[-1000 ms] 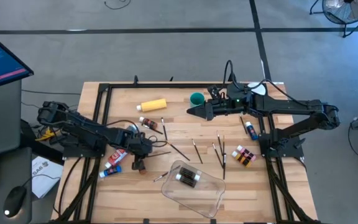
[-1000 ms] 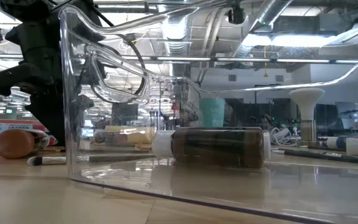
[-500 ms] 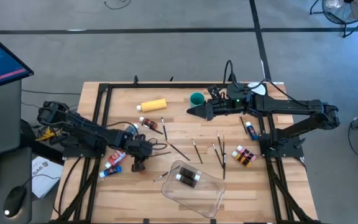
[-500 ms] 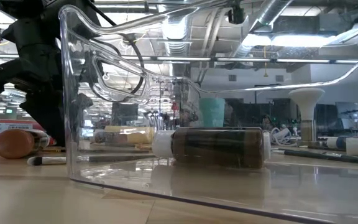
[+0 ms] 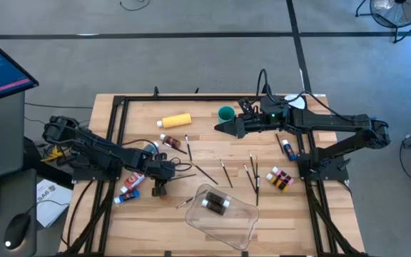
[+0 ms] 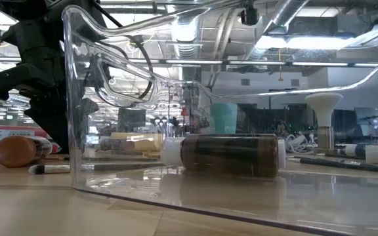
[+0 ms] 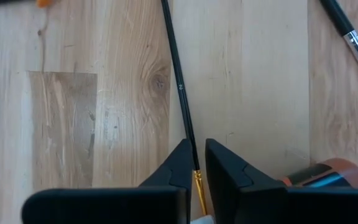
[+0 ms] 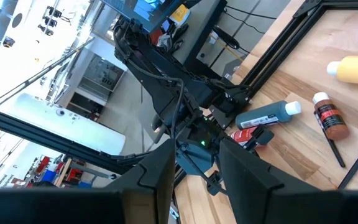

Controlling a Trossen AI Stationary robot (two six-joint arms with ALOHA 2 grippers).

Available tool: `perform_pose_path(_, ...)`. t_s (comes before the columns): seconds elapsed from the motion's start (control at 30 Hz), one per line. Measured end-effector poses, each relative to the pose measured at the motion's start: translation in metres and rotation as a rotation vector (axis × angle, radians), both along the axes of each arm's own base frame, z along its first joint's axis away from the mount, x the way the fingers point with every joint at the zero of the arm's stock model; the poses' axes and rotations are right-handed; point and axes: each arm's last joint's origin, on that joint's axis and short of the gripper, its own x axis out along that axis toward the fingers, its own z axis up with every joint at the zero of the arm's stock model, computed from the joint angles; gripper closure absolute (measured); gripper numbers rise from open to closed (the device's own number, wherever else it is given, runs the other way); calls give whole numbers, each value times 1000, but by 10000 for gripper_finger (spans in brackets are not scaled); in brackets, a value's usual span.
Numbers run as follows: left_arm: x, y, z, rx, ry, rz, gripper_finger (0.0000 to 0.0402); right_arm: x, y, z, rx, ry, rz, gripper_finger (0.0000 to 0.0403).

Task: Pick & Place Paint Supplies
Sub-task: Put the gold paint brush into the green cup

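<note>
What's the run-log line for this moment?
left pincer: closed on thin dark-handled paint brush, low at table | right pincer: raised beside teal cup, holding nothing

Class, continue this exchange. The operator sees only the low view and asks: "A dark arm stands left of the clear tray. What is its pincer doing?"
Observer: The left pincer is closed around a thin paint brush lying on the table.
Operator: And the other arm?
Observer: The right pincer hangs beside the teal cup, open and empty.
Operator: I see one bottle in the tray.
Observer: From above, two brown bottles lie side by side in the clear tray.
</note>
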Motion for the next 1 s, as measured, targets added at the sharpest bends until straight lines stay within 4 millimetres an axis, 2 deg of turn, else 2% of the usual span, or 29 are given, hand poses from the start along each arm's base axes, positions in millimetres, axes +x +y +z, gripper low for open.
perform_pose_path(0.37, 3, -1, -18, 12, 75, 5, 369, 0, 0, 0, 0, 0, 0, 283)
perform_pose_path(0.6, 5, -1, -16, 16, 43, -6, 397, 0, 0, 0, 0, 0, 0, 283)
perform_pose_path(1.0, 10, 9, -17, -13, 34, -48, 401, 0, 0, 0, -16, 0, 3, 283)
